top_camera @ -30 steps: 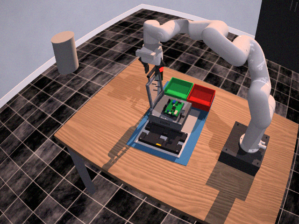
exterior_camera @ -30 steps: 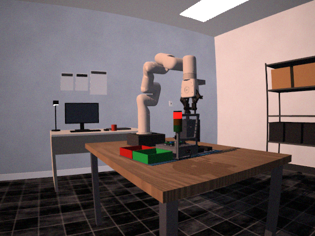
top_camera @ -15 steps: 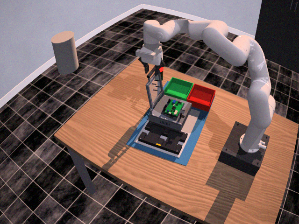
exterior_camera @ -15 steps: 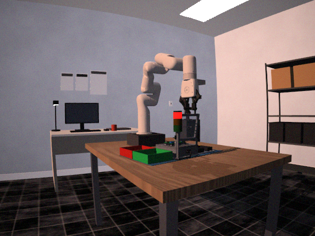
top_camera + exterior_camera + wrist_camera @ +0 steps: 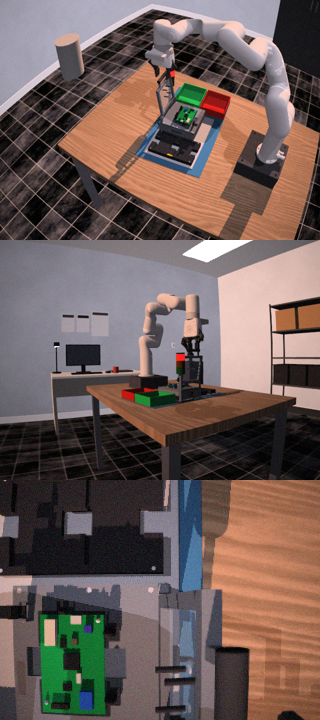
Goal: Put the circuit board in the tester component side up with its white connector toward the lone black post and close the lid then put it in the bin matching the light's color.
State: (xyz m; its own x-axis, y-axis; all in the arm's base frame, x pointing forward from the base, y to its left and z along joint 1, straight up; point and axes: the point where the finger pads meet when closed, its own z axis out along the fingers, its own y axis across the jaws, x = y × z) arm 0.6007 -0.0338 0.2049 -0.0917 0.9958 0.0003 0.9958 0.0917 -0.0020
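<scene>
The green circuit board [image 5: 186,115] [image 5: 72,662] lies flat in the grey tester [image 5: 165,125] [image 5: 137,625], components up. Its white connector [image 5: 50,632] is at the board's upper left in the wrist view. The lid [image 5: 159,103] [image 5: 201,369] stands upright, open; its dark handle bar [image 5: 162,77] [image 5: 231,680] is at the top. My gripper [image 5: 164,74] [image 5: 193,351] is partly open and empty, at the handle's height or just above; whether the fingers straddle it I cannot tell. The signal light [image 5: 180,357] glows red. The hook [image 5: 195,124] [image 5: 17,611] stands at the tester's edge opposite the lid.
The green bin [image 5: 193,89] [image 5: 144,399] and red bin [image 5: 211,112] [image 5: 127,395] stand side by side behind the tester. The black tray [image 5: 178,155] [image 5: 120,550] holds no board and lies in front of the tester, on the blue mat [image 5: 206,155]. The signal light stands close to the lid and gripper.
</scene>
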